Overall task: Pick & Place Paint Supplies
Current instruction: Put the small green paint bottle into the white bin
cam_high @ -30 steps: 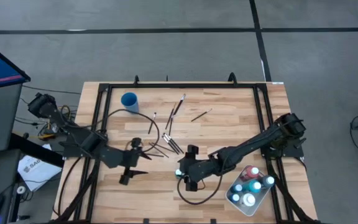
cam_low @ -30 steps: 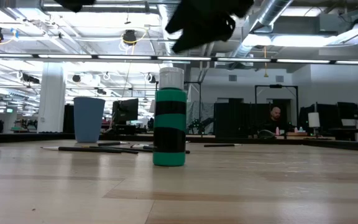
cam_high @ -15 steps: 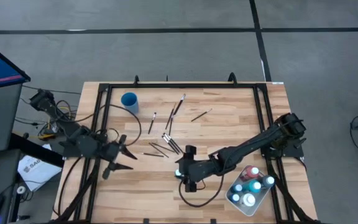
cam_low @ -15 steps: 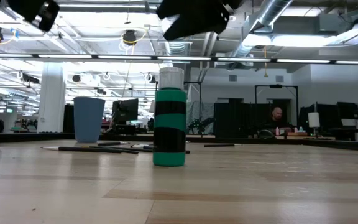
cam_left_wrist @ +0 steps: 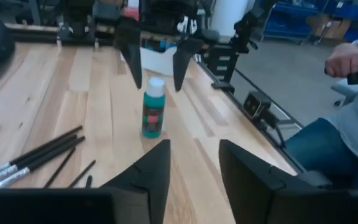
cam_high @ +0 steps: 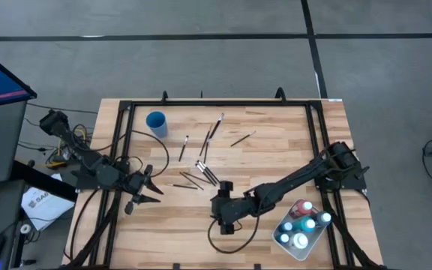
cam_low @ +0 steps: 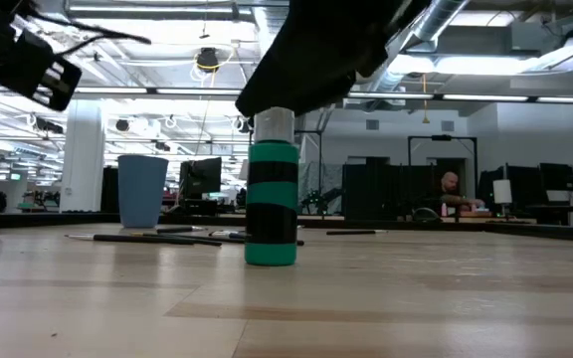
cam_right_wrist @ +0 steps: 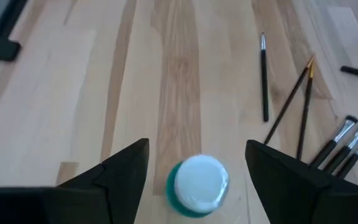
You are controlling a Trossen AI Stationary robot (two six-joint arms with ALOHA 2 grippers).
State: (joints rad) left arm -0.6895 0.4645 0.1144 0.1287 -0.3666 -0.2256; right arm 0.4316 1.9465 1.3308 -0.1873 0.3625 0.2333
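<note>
A teal paint bottle (cam_low: 272,194) with a white cap (cam_right_wrist: 197,180) stands upright on its base near the middle of the table. My right gripper (cam_right_wrist: 196,144) hangs open just above it. One finger stands on each side of the cap (cam_left_wrist: 156,84), and neither touches it. In the high view that gripper (cam_high: 220,208) covers the bottle. My left gripper (cam_left_wrist: 194,168) is open with nothing between its fingers, well above the table near its left edge (cam_high: 147,190) and pointing toward the bottle. Several dark-handled paintbrushes (cam_high: 201,176) lie flat left of centre.
A white tray (cam_high: 277,238) at the near right holds several small paint bottles (cam_high: 304,217). A blue cup (cam_high: 156,121) stands at the far left. More brushes (cam_high: 214,129) lie toward the far edge. A black frame (cam_high: 122,150) borders the table. People sit in the room beyond.
My left gripper has drawn back toward the table's left edge and sunk lower. It has also turned to point across the table. My right gripper has come down over the teal bottle, so its fingers now flank the cap. The bottle has not moved.
</note>
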